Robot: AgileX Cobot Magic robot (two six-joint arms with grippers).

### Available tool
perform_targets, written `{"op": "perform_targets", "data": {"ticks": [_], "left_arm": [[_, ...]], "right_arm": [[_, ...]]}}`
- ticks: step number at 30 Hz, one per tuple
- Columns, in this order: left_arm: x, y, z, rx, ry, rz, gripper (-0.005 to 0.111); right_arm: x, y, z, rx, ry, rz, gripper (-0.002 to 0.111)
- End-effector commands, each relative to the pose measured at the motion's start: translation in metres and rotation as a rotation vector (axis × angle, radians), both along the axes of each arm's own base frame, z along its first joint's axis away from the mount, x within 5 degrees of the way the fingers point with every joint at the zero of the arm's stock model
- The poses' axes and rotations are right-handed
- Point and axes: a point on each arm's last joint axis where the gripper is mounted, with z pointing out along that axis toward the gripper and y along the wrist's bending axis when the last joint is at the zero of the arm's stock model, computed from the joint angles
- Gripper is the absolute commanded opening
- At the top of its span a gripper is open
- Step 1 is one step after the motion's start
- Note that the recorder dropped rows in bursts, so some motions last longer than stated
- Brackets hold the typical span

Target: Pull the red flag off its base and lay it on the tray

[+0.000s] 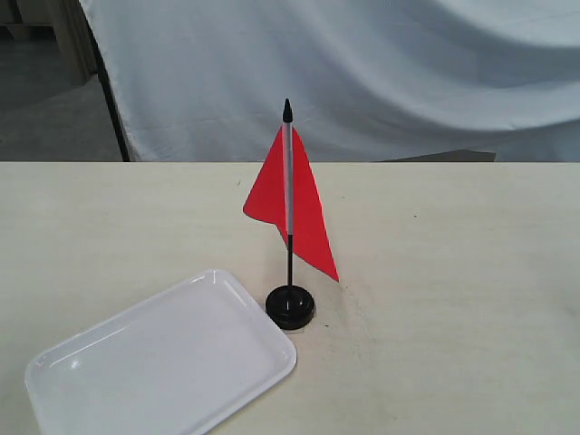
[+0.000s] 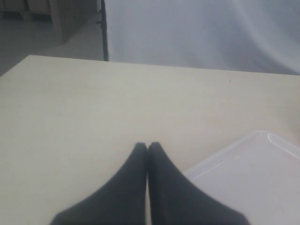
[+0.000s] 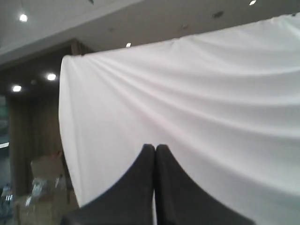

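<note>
The red flag (image 1: 294, 204) is seen upright in the base (image 1: 290, 306) just beside the tray (image 1: 163, 362) on the tabletop (image 1: 453, 272), left gripper (image 2: 147, 146) and right gripper (image 3: 155, 147) jaws pressed together empty, and the base could be toppled or lifted along if the flag is pulled askew.

I work in what looks like a lab or test station set up inside a large indoor room, not a home. My desk (image 1: 453, 272) is a plain pale wood-grain top. Right behind it a big white cloth (image 1: 381, 63) hangs in folds as a backdrop, with a black pole (image 2: 105, 37) at one edge. Past the cloth I see bare grey floor (image 1: 45, 118) and wooden furniture (image 2: 70, 18). From my right wrist, round lights (image 3: 51, 76) sit recessed in the ceiling (image 3: 140, 18), and cardboard boxes (image 3: 44, 171) are piled below.
</note>
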Motion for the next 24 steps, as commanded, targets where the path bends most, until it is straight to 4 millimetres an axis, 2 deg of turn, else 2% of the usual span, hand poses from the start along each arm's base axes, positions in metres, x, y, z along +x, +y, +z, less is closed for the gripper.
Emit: {"op": "perform_targets", "data": {"ticks": [1,4,7,9,11,14,16,24], "left_arm": [[0.000,0.000,0.000,0.005,-0.004,-0.006,0.000],[0.000,0.000,0.000,0.005,-0.004,-0.006,0.000],[0.000,0.000,0.000,0.005,-0.004,-0.006,0.000],[0.000,0.000,0.000,0.005,-0.004,-0.006,0.000],[0.000,0.000,0.000,0.005,-0.004,-0.006,0.000],[0.000,0.000,0.000,0.005,-0.004,-0.006,0.000],[0.000,0.000,0.000,0.005,-0.004,-0.006,0.000],[0.000,0.000,0.000,0.005,-0.004,-0.006,0.000]], "right_arm": [[0.047,0.019,-0.012,-0.152,0.099,0.129,-0.001],[0.078,0.030,-0.035,-0.232,0.183,0.217,-0.001],[0.107,0.042,-0.071,-0.330,0.322,0.328,-0.001],[0.120,0.049,-0.094,-0.400,0.396,0.403,-0.001],[0.135,0.051,-0.120,-0.394,0.487,0.435,-0.001],[0.150,0.054,-0.142,-0.391,0.556,0.471,-0.001],[0.156,0.056,-0.149,-0.378,0.581,0.489,-0.001],[0.157,0.059,-0.149,-0.393,0.573,0.520,-0.001]]}}
